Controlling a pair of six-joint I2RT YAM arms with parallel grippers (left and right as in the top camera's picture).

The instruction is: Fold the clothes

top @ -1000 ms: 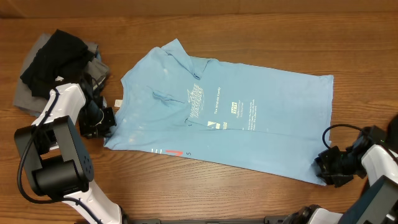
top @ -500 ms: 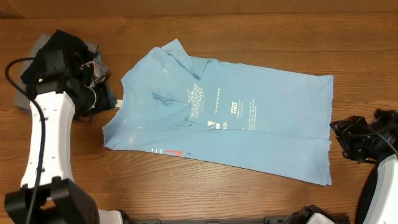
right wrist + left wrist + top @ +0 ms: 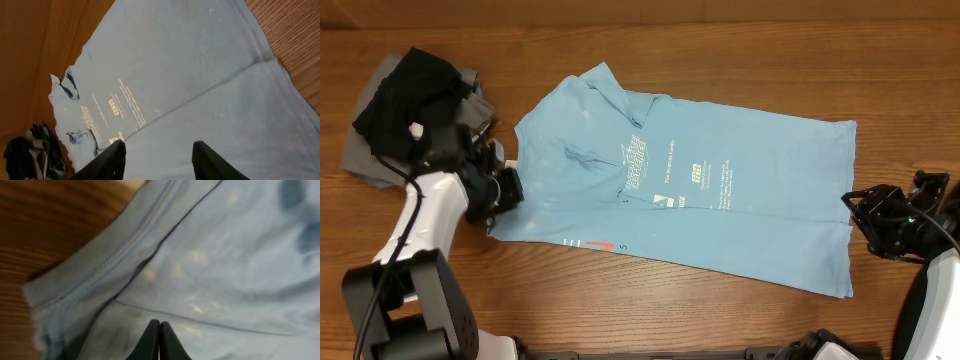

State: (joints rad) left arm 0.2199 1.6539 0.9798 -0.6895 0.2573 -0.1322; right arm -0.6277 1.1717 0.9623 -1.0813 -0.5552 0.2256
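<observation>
The clothes are chiefly a light blue T-shirt (image 3: 720,200) with white lettering, spread flat across the table, collar end to the left. A small white tag (image 3: 508,163) sticks out at its left edge. My left gripper (image 3: 508,190) is moving above that left edge. In the left wrist view its fingers (image 3: 160,325) are shut tip to tip above the blue fabric (image 3: 225,255), and no cloth shows between them. My right gripper (image 3: 868,215) stands open just off the shirt's right edge. Its wrist view looks along the shirt (image 3: 190,75) between the spread fingers (image 3: 160,152).
A pile of black and grey garments (image 3: 410,100) lies at the back left, close behind my left arm, and also shows in the right wrist view (image 3: 25,155). Bare wooden table (image 3: 740,60) surrounds the shirt.
The left arm swung back toward the dark pile, then returned to the shirt's left edge with fingers shut. The right gripper left the shirt's lower right corner, moved up and right, and stands open.
</observation>
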